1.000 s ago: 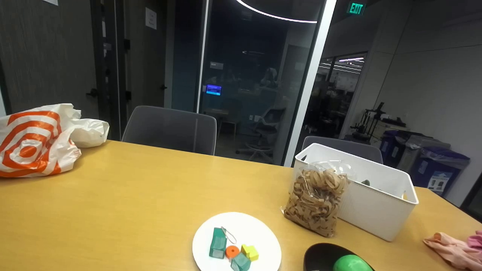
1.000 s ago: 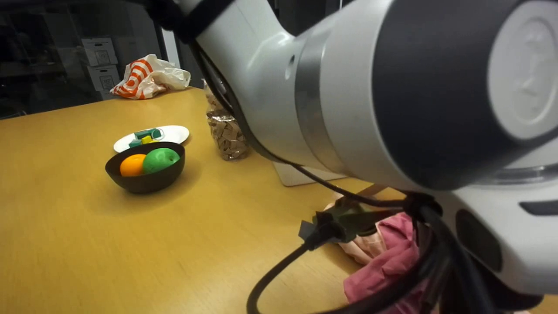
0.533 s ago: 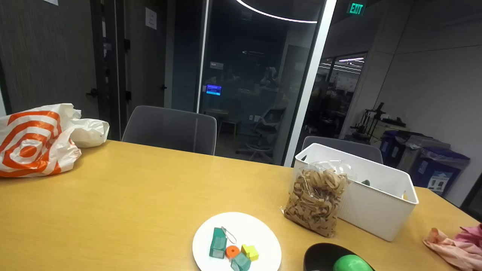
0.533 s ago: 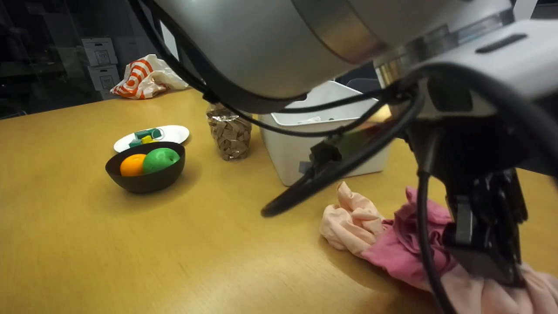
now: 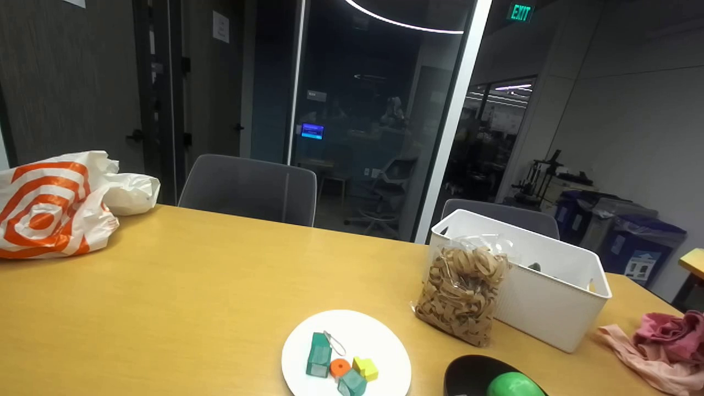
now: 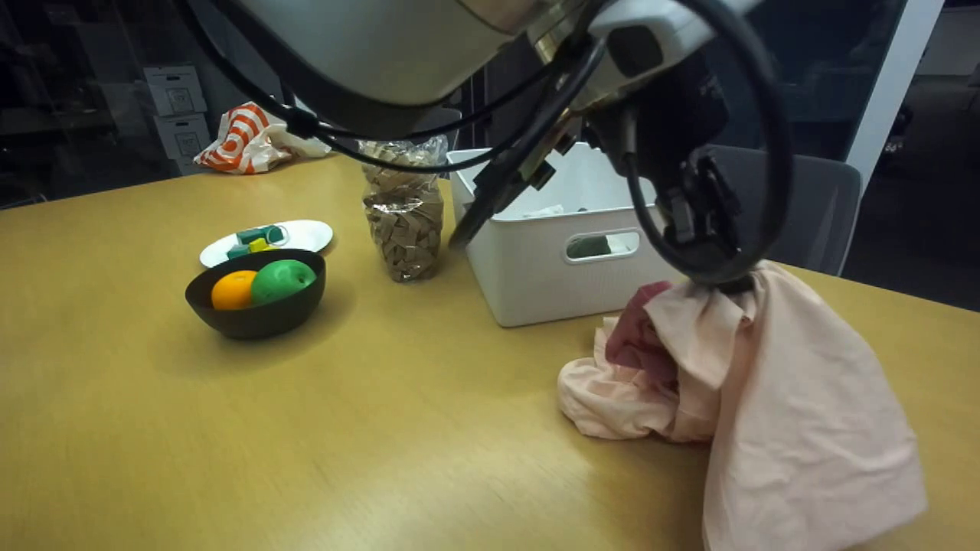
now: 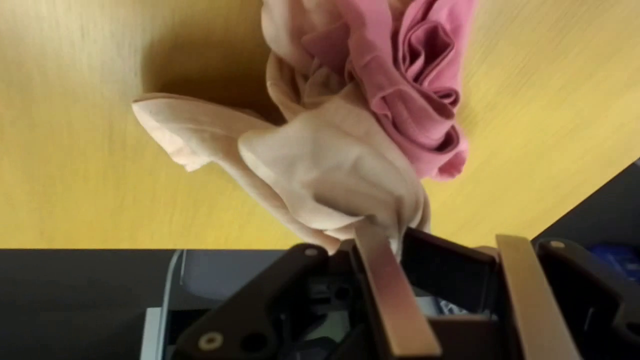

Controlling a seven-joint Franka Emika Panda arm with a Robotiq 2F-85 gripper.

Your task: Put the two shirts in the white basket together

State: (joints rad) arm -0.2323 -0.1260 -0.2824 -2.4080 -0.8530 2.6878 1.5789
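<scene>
Wood-grain tabletop (image 6: 367, 428) is lit decently, soft glare included, but past the glass wall (image 5: 374, 110) it's super dim. Fuzzy shadow beside the salmon-pink shirt (image 7: 345, 155), black cable (image 6: 485, 205) is smeary.

Carries, on the yellow worktop (image 5: 220, 286), a white-and-orange bag (image 5: 55, 209) near the far edge, the white basket (image 5: 550, 313) by the far right corner, a bag of brown strips (image 5: 465, 294) just beside it. Bears a white plate (image 5: 379, 341) near a black bowl (image 6: 256, 325) and, toward the right edge, part of the salmon-pink shirt (image 5: 660, 368).
</scene>
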